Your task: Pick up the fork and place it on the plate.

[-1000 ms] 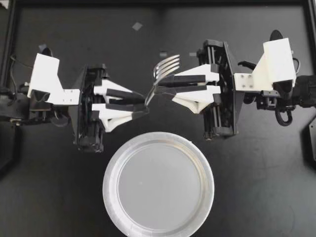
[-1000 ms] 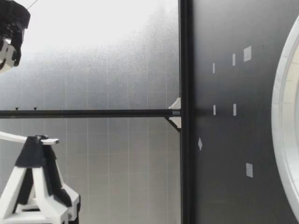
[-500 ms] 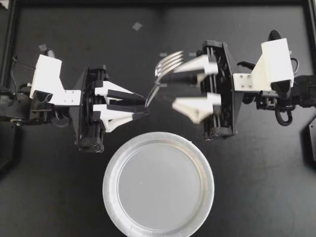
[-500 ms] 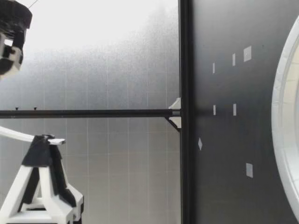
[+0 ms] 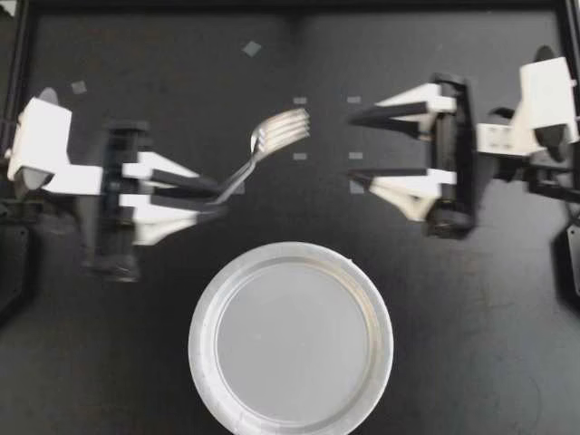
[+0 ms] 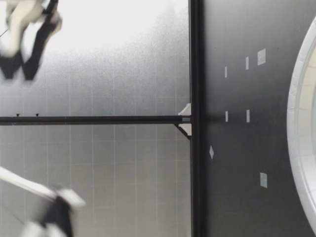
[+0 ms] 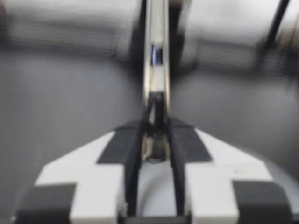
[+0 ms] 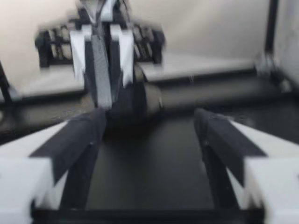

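In the top view my left gripper [image 5: 217,198] is shut on the handle of a silver fork [image 5: 260,148]. The fork is off the table and its tines point away to the right. My right gripper [image 5: 352,146] stands open to the right of the tines, apart from them, with nothing between its fingers. The white plate [image 5: 196,344] lies bare on the black table, nearer the front than both grippers. The left wrist view shows the fork [image 7: 156,70] clamped between my left gripper's [image 7: 156,135] fingers. In the right wrist view my right gripper [image 8: 149,123] is open, facing my left gripper [image 8: 100,42].
Small pale tape marks [image 5: 252,47] dot the black table behind the grippers. A black frame rail [image 6: 195,118] bounds the table's far edge. The plate's rim [image 6: 300,128] shows in the low view, with both grippers high above the table.
My right gripper opened, let go of the fork and drew back to the right. My left arm moved left, carrying the fork by its handle.
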